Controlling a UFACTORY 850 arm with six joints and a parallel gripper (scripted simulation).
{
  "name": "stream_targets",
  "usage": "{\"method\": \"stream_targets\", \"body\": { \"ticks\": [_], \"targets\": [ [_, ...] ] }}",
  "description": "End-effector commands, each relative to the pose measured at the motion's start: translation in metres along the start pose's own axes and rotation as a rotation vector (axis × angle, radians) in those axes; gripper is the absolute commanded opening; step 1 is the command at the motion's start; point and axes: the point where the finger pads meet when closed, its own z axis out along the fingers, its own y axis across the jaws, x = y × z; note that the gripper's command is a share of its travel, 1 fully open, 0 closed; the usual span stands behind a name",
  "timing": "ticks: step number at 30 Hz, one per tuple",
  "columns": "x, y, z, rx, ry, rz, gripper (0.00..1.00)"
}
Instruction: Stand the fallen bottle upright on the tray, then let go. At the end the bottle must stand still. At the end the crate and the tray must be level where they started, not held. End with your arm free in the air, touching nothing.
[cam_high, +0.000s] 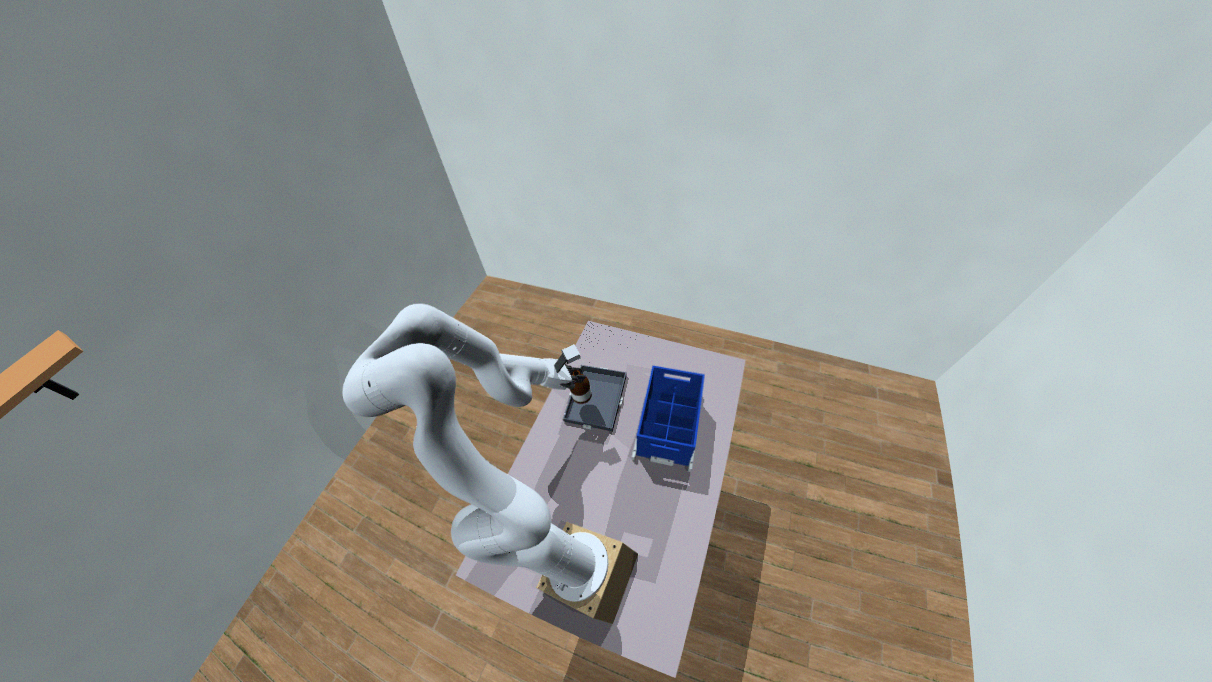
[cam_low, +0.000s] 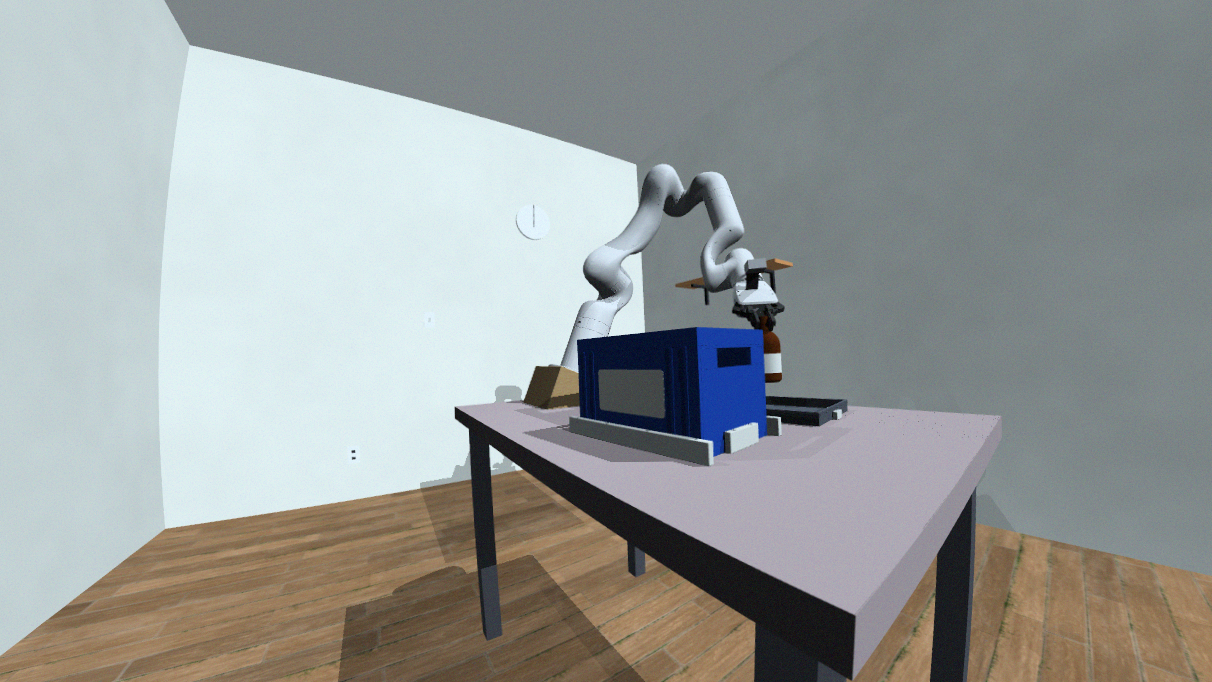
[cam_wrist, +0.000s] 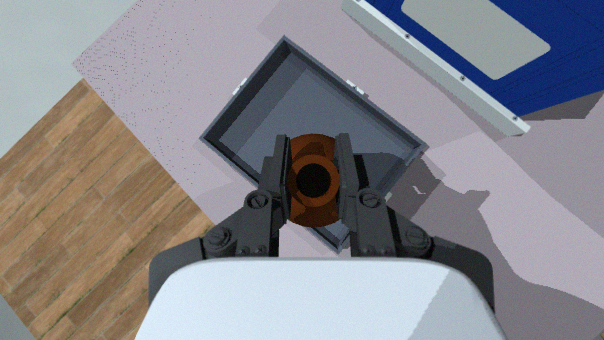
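Note:
My gripper (cam_wrist: 312, 152) points straight down and is shut on the neck of the brown bottle (cam_wrist: 312, 180). The bottle hangs upright with its dark mouth toward the wrist camera. In the side view the bottle (cam_low: 771, 354), with its white label, hangs under the gripper (cam_low: 761, 315), its base above the tray rim. The dark grey tray lies below on the table, and the bottle is over the tray's near corner. From above, the gripper (cam_high: 572, 379) and bottle (cam_high: 580, 390) are over the left side of the tray (cam_high: 596, 399).
A blue crate (cam_high: 670, 416) with dividers stands to the right of the tray, with grey rails (cam_low: 644, 436) at its base. It shows in the wrist view at the top right (cam_wrist: 500, 45). The arm's wooden base block (cam_high: 589, 576) sits at the table's near end.

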Motion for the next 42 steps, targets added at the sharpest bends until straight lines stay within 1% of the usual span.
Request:
{"method": "stream_targets", "body": {
  "ticks": [1,10,30,38,42],
  "targets": [
    [0.0008,-0.0013,-0.0007,0.006,0.019,0.002,0.0],
    [0.0009,-0.0021,-0.0011,0.01,0.032,0.003,0.0],
    [0.0009,-0.002,-0.0011,0.01,0.036,0.003,0.0],
    [0.0007,-0.0016,-0.0008,0.007,0.053,0.003,0.0],
    [0.0006,-0.0012,-0.0006,0.005,0.074,0.003,0.0]
  ]
}}
